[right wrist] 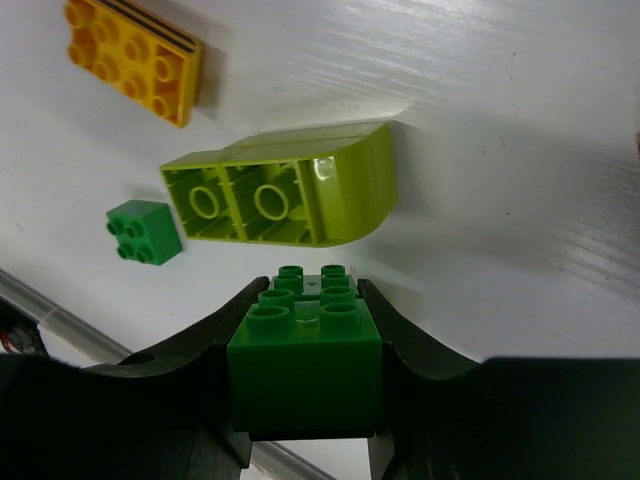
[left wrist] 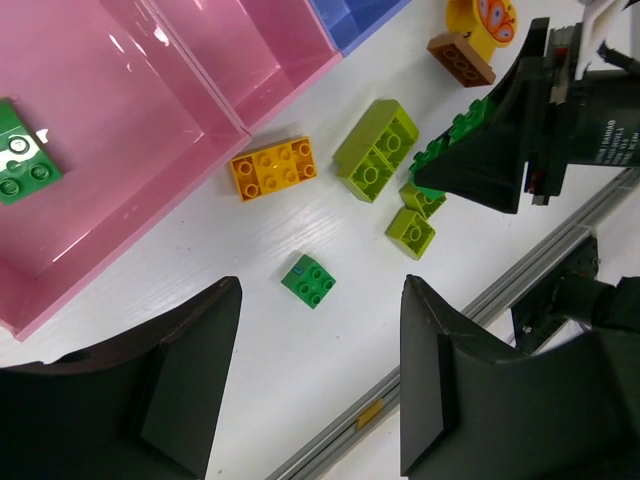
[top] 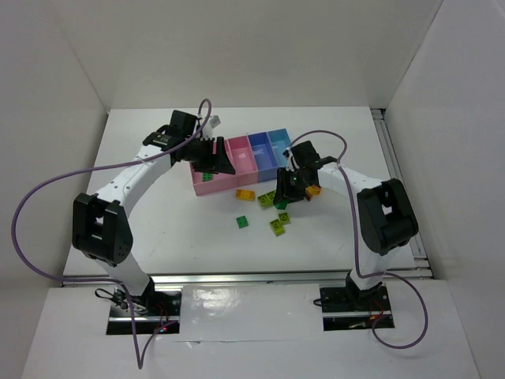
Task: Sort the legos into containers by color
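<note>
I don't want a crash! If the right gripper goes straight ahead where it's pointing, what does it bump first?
Probably the big lime-green brick, just past the dark green brick held in the right gripper. Depth is unclear, so the table might come first.

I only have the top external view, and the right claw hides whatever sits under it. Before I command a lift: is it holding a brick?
Observer: Yes. The right wrist view shows the right claw shut on a dark green brick, studs toward the camera.
Operator: And the other arm, is it carrying anything?
Observer: No. In the left wrist view the left claw is open, with nothing gripped between its fingers.
Operator: Which way up is the big loose one just beyond the held brick?
Observer: The lime-green brick shows its hollow underside to the right wrist camera, so it is not studs-up.
</note>
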Controlling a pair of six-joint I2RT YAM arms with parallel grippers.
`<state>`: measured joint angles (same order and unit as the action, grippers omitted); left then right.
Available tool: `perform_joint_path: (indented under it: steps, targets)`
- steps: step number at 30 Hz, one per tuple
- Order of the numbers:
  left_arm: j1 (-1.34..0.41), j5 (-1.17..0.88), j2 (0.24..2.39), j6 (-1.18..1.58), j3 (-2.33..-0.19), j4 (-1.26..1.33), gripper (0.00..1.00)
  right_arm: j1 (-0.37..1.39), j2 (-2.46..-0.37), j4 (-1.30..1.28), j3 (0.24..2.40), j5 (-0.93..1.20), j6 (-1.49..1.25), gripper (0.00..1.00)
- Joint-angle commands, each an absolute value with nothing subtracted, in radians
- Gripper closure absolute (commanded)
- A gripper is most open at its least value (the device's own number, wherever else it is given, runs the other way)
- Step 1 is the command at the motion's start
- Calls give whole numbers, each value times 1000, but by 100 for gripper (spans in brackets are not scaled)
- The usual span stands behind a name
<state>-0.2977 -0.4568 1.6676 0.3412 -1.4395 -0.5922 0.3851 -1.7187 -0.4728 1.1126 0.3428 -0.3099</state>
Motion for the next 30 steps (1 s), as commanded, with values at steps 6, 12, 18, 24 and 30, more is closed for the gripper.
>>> perform_joint_path:
  steps: [6,12,18,24,30]
  targets:
    - [-310,-440,1693,357,-1434,-583,32,396,-1750,-474,1112,318,-311,56]
    - [-328,-440,1703,357,-1443,-583,31,396,-1712,-465,1092,284,-322,41]
    - [-328,-440,1712,357,-1443,-583,31,396,-1703,-454,1072,264,-334,46]
    - [-328,-431,1712,357,-1443,-583,31,396,-1652,-465,1063,221,-345,46]
    - [-337,-431,1712,357,-1443,-583,31,396,-1597,-476,1066,189,-354,88]
